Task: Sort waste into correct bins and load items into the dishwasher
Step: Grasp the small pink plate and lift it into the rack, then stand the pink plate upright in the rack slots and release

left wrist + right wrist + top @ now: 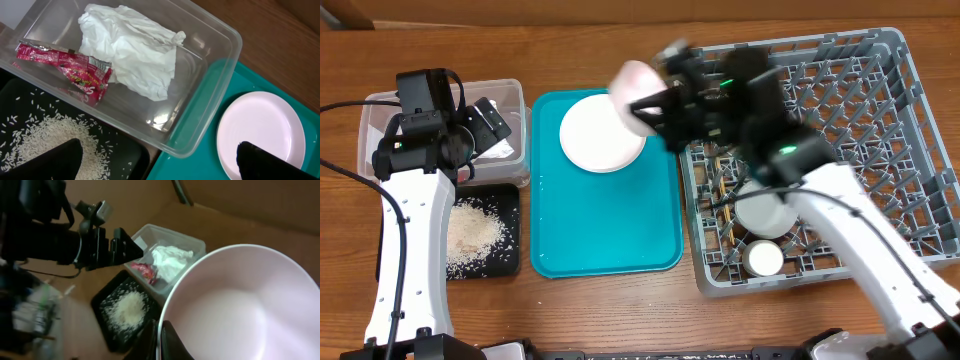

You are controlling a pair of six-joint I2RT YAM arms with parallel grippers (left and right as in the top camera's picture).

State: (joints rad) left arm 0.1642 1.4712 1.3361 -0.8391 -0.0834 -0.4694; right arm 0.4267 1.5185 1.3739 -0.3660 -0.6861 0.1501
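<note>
My right gripper (655, 108) is shut on the rim of a pale pink bowl (630, 88) and holds it tilted in the air over the teal tray (605, 250). In the right wrist view the pink bowl (240, 310) fills the right side, and its edge is pinched between the jaws of my right gripper (160, 332). A white plate (601, 134) lies on the teal tray. My left gripper (160, 162) hangs open and empty over the near corner of the clear tub (220, 75), which holds the crumpled napkin (132, 50) and the red sauce packet (70, 70). Rice (45, 135) lies in the black tray (135, 160).
The grey dish rack (880, 60) stands at the right, with a cream cup (763, 260) and a pale bowl (762, 212) in its near left part. The clear tub (510, 95) and the black tray (515, 255) sit left of the teal tray.
</note>
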